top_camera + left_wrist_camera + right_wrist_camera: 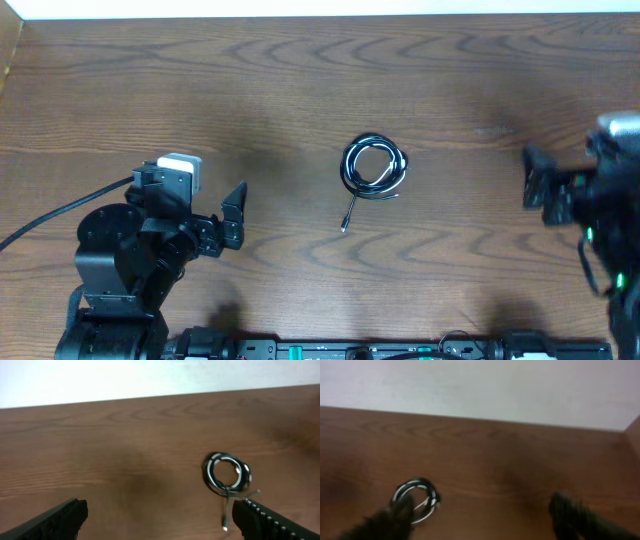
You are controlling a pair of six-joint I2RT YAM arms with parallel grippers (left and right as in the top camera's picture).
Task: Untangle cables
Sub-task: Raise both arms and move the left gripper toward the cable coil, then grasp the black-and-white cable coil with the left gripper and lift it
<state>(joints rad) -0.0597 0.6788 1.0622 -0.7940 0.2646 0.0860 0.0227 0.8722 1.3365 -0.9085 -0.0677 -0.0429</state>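
The cables lie in a small round coil of black and white cord at the middle of the wooden table, with one loose end and its plug trailing toward the front. The coil also shows in the left wrist view and the right wrist view. My left gripper is open and empty, well to the left of the coil; its fingers frame bare wood. My right gripper is open and empty at the right of the table, its left finger overlapping the coil in its own view.
The wooden table spreads around the coil. A pale wall edge runs along the far side. A thick black lead runs from the left arm off the left edge.
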